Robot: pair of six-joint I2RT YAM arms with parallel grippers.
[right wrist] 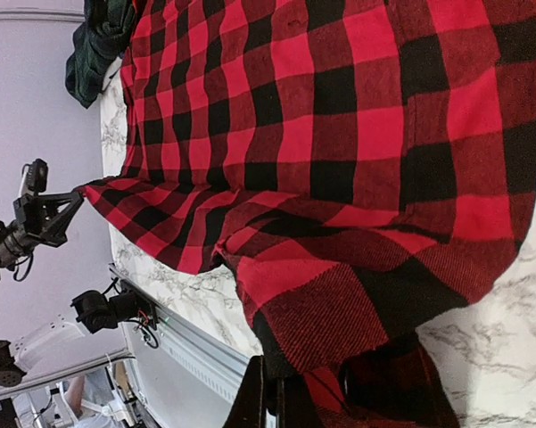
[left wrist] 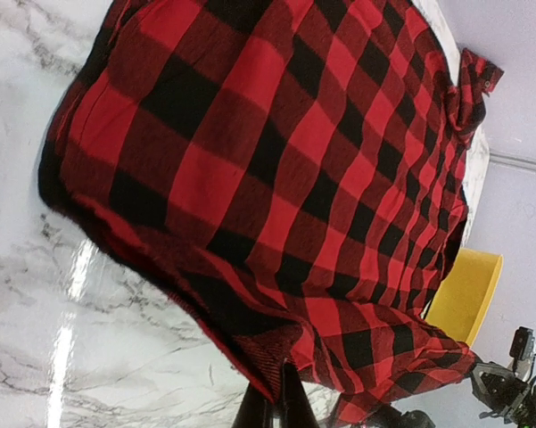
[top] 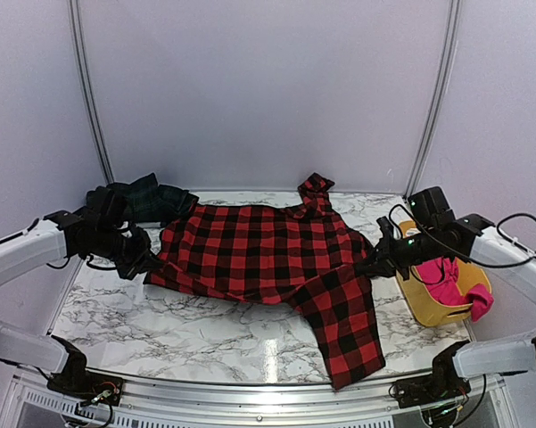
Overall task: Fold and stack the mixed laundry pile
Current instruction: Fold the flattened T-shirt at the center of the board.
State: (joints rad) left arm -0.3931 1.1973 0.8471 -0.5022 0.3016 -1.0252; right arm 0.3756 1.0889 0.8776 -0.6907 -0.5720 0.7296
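Left claw [top: 145, 262] pinching checked shirt [top: 268, 250] edge | right claw [top: 371, 266] seemingly likewise

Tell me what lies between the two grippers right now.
The checked shirt spans the whole stretch from left gripper to right gripper, each shut on an edge of it. The top view shows this.

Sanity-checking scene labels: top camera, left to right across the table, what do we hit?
Order: left gripper → red-and-black checked shirt → right gripper → yellow tub. Skipped for overlap: dark plaid garment behind the left gripper, pink garment in the tub.
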